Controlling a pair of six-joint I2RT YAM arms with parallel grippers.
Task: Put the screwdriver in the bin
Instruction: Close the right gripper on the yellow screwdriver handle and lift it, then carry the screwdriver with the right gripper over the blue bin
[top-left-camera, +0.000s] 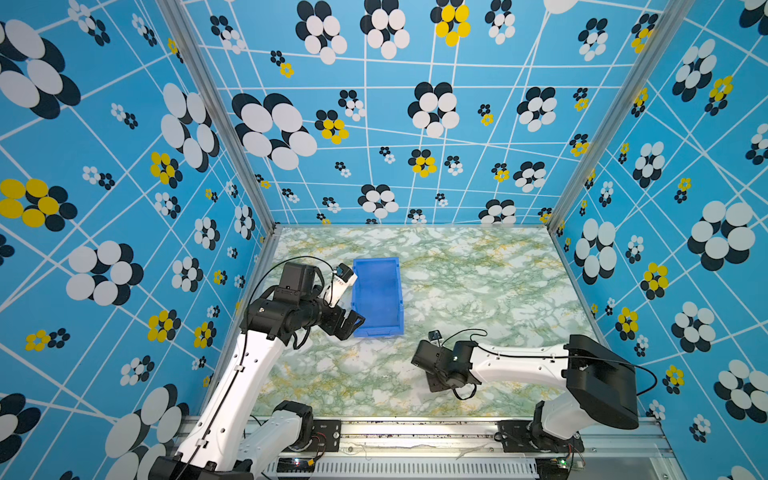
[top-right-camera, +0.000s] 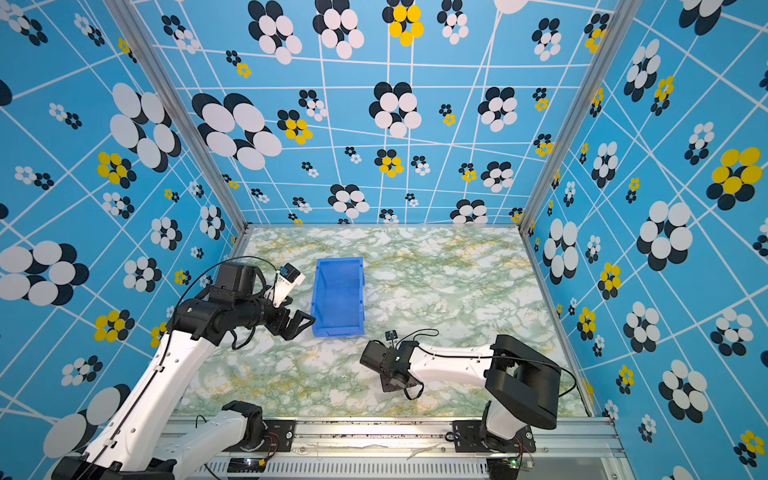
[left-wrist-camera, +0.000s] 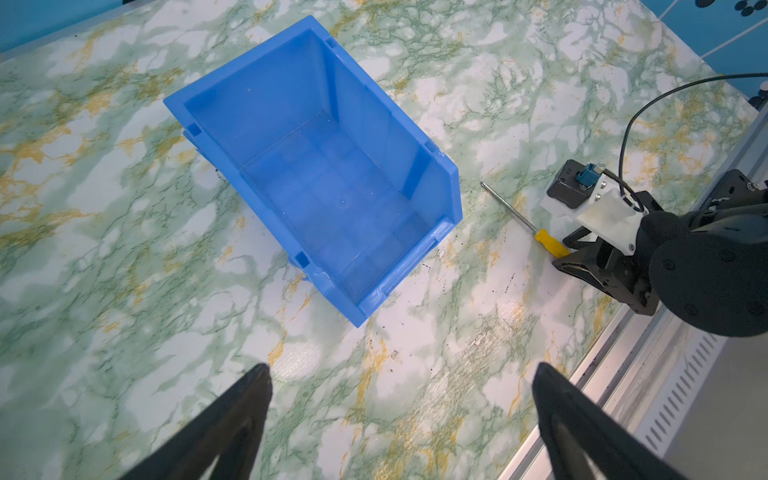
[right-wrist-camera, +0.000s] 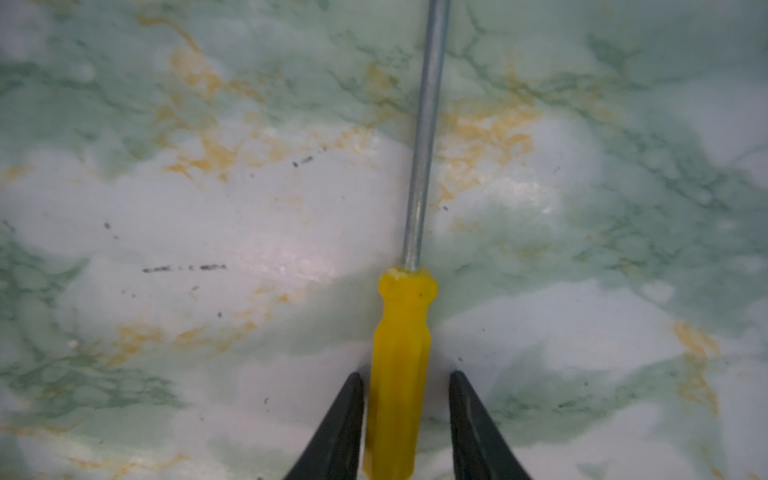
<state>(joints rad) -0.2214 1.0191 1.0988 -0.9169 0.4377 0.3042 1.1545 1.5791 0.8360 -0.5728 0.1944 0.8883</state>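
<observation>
The screwdriver (right-wrist-camera: 401, 365) lies flat on the marble tabletop, yellow handle toward my right gripper (right-wrist-camera: 405, 375), thin silver shaft pointing away. The right gripper's jaws straddle the handle: one finger (right-wrist-camera: 349, 399) is against it and the other stands a small gap away. The left wrist view shows the screwdriver (left-wrist-camera: 550, 245) just beside the low front lip of the blue bin (left-wrist-camera: 324, 178), which holds nothing. In both top views the right arm's wrist hides the screwdriver. My left gripper (left-wrist-camera: 401, 370) hovers open and empty near the bin's (top-left-camera: 377, 297) front left corner.
The bin (top-right-camera: 338, 297) sits left of the table's middle, lengthwise toward the back wall. Patterned blue walls close in three sides. An aluminium rail (top-left-camera: 415, 432) with both arm bases runs along the near edge.
</observation>
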